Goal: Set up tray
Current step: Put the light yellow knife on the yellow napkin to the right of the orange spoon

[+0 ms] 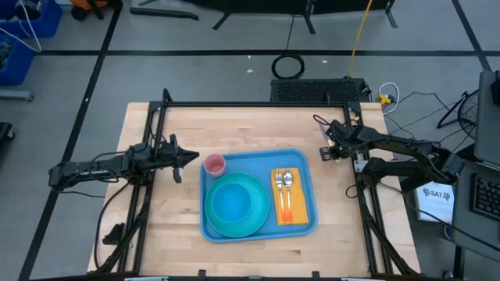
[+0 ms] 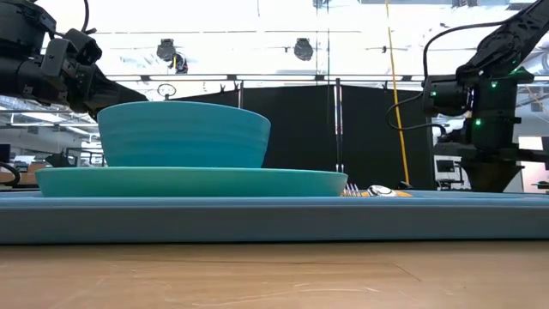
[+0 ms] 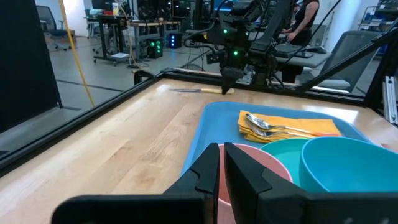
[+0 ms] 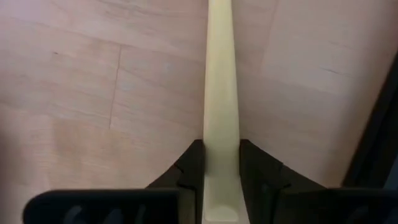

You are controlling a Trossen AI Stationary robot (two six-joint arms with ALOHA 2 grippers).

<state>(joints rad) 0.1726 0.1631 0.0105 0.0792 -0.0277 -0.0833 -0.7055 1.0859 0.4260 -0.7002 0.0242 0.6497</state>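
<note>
Blue tray [image 1: 305,160] centred on bench [image 1: 156,234], loaded with plate, bowl, cup, cutlery; likely stiff, slick, best gripped at rim. Right end effector [image 4: 222,163] clenched on pale utensil handle [image 4: 220,93]; left end effector [image 3: 222,163] nearly closed, empty.

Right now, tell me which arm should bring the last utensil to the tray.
Right. The right gripper is already closed on a pale utensil handle beside the tray. The left gripper sits by the pink cup, holding nothing.
</note>
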